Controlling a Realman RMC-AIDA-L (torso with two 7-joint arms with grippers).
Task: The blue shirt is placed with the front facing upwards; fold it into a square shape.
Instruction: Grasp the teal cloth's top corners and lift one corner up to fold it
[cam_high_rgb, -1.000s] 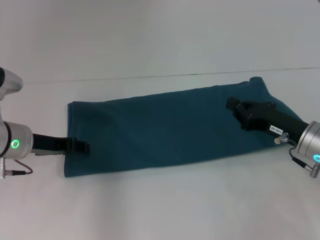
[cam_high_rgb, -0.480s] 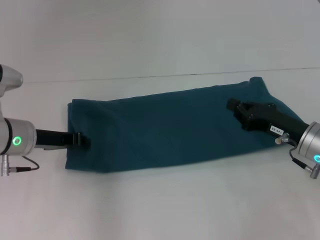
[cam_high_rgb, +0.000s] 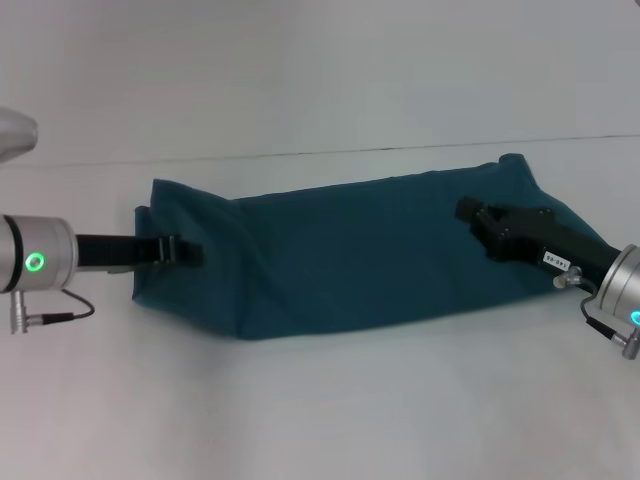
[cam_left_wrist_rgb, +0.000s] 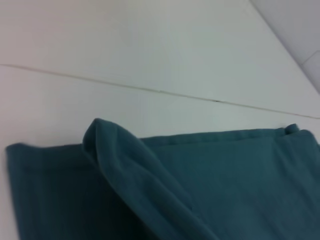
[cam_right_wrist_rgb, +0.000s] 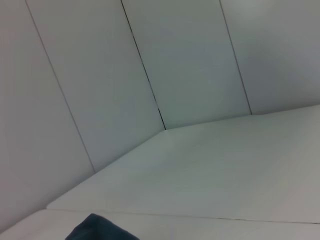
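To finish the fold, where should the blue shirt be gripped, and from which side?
Probably at its short left end, approached from the robot's left: the blue shirt lies as a long band, and that end already lifts into a fold at the left gripper. The right gripper rests over the opposite end.

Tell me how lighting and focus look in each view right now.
Head view: even light, soft shadow under the blue shirt, sharp on left tool and right tool. Left wrist view: lifted fold soft, nearest cloth dark. Right wrist view: mostly pale wall, dim, no glare.
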